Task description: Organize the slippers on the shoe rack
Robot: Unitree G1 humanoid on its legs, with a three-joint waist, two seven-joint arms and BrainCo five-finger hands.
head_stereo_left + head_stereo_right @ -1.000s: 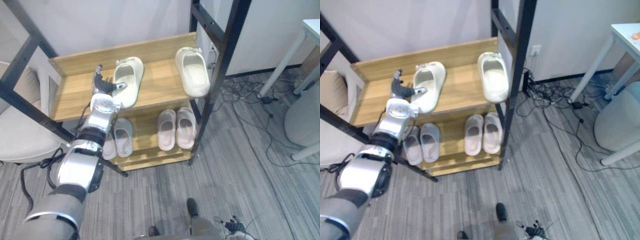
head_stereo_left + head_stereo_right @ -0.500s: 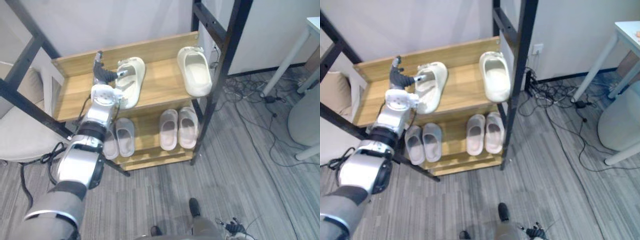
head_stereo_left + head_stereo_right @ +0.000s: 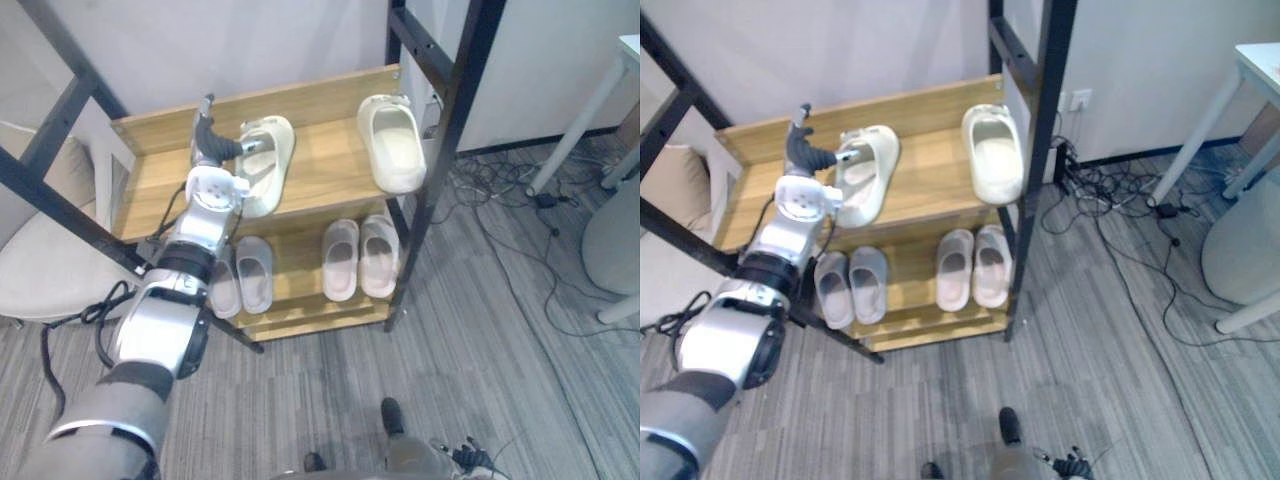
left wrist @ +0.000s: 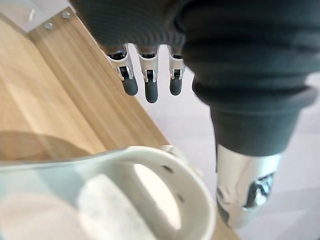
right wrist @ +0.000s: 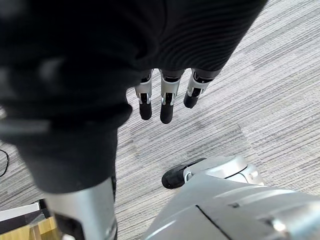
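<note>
The shoe rack (image 3: pixel 330 168), wooden shelves in a black metal frame, stood on a grey carpet floor (image 5: pixel 260 85) against a pale wall. Two cream slippers lay well apart on its upper shelf. The left cream slipper (image 3: pixel 264 168) lay aslant toward the shelf's left half, its near end reaching the front edge. The right cream slipper (image 3: pixel 392 148) lay by the rack's right post.

The left hand (image 3: pixel 208 143) was above the upper shelf, just beside the left cream slipper's far end. Its fingers (image 4: pixel 151 90) were straight and spread, pointing toward the back board above bare wood and holding nothing. Its thumb (image 4: pixel 244 185) reached out to the rim of the slipper's opening. Whether the thumb actually touched the rim could not be told from these views.

On the lower shelf a grey pair of slippers (image 3: pixel 254 272) sat side by side on the left, partly behind the left arm. A pale pink pair (image 3: pixel 341 260) sat side by side on the right.

The right hand (image 5: pixel 167 107) hung over the carpet, its fingers straight and empty.

A beige cushioned seat (image 3: pixel 45 270) stood left of the rack. A white table (image 3: pixel 585 115) and loose cables (image 3: pixel 500 185) were off to the right.
</note>
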